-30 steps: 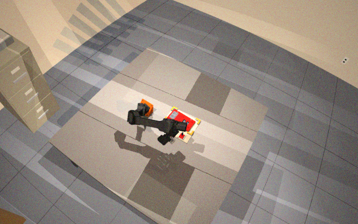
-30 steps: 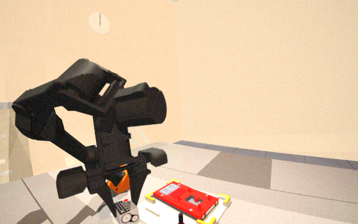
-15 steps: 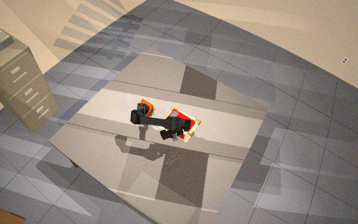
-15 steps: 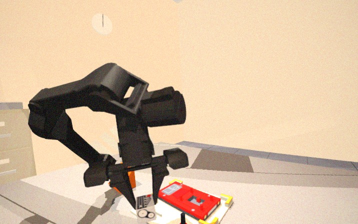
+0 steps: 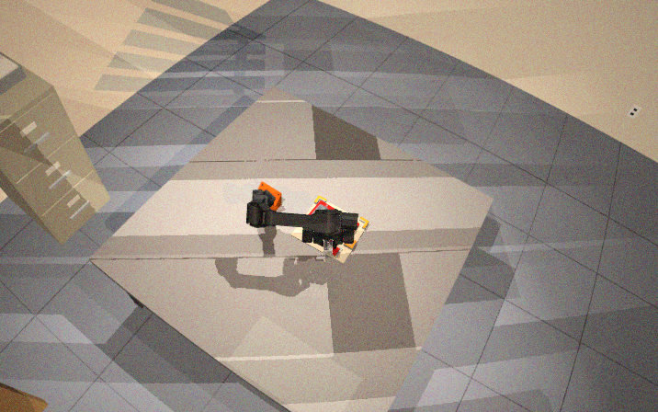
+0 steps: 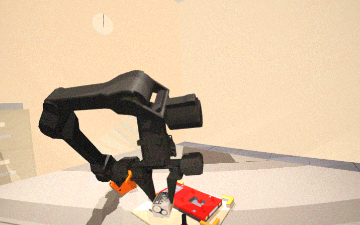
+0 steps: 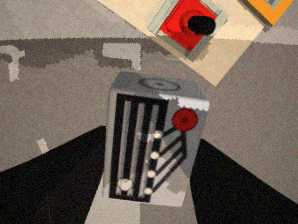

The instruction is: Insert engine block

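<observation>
My gripper (image 6: 162,200) (image 7: 150,141) (image 5: 331,241) is shut on the engine block (image 6: 160,209) (image 7: 157,137), a grey box with black stripes and a red round cap. I hold it just above the near left corner of the beige board (image 6: 142,212). The red car body (image 6: 209,207) (image 5: 323,206) lies flat on the board, to the right of the block. Its opening (image 6: 198,202) faces up and shows grey inside. In the top view the arm covers most of the car body.
A red square pad with a black peg (image 7: 192,23) (image 6: 183,218) sits at the board's near edge. Yellow (image 6: 228,198) and orange (image 6: 213,221) (image 7: 268,3) corner brackets mark the board. The arm's orange base mount (image 5: 270,194) (image 6: 122,185) stands left. A filing cabinet (image 5: 43,160) stands far left.
</observation>
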{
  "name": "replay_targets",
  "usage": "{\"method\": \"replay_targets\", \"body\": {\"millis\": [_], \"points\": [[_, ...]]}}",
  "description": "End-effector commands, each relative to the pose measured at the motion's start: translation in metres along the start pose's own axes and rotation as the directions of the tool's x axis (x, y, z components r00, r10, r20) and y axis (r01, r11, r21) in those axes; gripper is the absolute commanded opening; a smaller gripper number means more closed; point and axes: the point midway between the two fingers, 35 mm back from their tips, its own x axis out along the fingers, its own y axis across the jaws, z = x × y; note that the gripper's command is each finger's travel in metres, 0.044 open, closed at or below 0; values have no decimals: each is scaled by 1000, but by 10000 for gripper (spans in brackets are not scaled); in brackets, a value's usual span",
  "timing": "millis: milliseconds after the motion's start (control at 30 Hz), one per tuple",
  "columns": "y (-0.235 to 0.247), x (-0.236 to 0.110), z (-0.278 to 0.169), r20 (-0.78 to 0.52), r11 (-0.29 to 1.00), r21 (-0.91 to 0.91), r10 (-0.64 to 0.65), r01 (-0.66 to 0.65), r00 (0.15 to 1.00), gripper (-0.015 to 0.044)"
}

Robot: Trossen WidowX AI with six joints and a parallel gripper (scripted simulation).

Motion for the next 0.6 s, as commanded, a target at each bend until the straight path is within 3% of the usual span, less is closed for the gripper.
{"method": "replay_targets", "body": {"millis": [0,567], "points": [[-5,2,10,4,996,95,2,-3,1000,0],[-25,16,49,14,822,569,18,-23,1000,0]]}}
